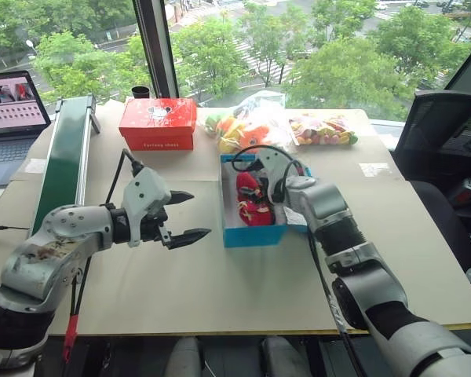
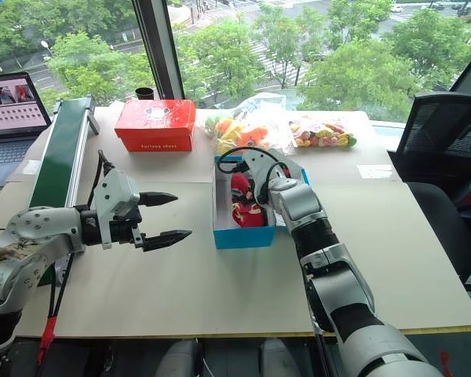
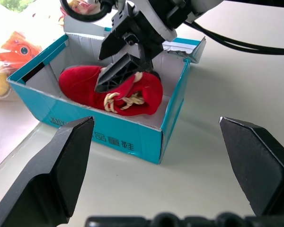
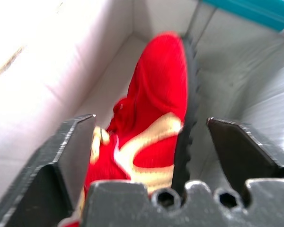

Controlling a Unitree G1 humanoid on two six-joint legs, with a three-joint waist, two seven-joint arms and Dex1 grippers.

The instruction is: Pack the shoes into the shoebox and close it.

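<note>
Over the middle of the tabletop point(image 1: 180, 290), the right gripper point(image 3: 125, 71) reaches down into the shoebox point(image 1: 255, 233), a bright blue open box with pale inner walls. Its two black fingers point(image 4: 68, 156) stand well apart, one on each side of a red shoe, and they clamp nothing. Whether a fingertip brushes the fabric is hard to tell; in the left wrist view one finger sits right on top of the shoe. The shoe point(image 1: 253, 201), small and red with gold-yellow trim, lies inside the box, shown on its side with its dark ridged sole turned toward a box wall.

To the left of the box and apart from it, the left gripper point(image 1: 187, 216) hangs above bare tabletop. Its fingers point(image 1: 190, 235) are spread wide, empty, and point toward the box.

Behind the blue box lies a clear bag of orange-yellow plush toys point(image 1: 243, 129), with a bag of small colourful items point(image 1: 322, 129) to its right. A red-orange shoebox point(image 1: 158, 123), closed, sits farther left along the back. A green conveyor belt point(image 1: 65, 153) runs along the left side, and a laptop point(image 1: 12, 118) stands open beyond it. A black office chair point(image 1: 443, 149) stands at the right edge of the tabletop.
</note>
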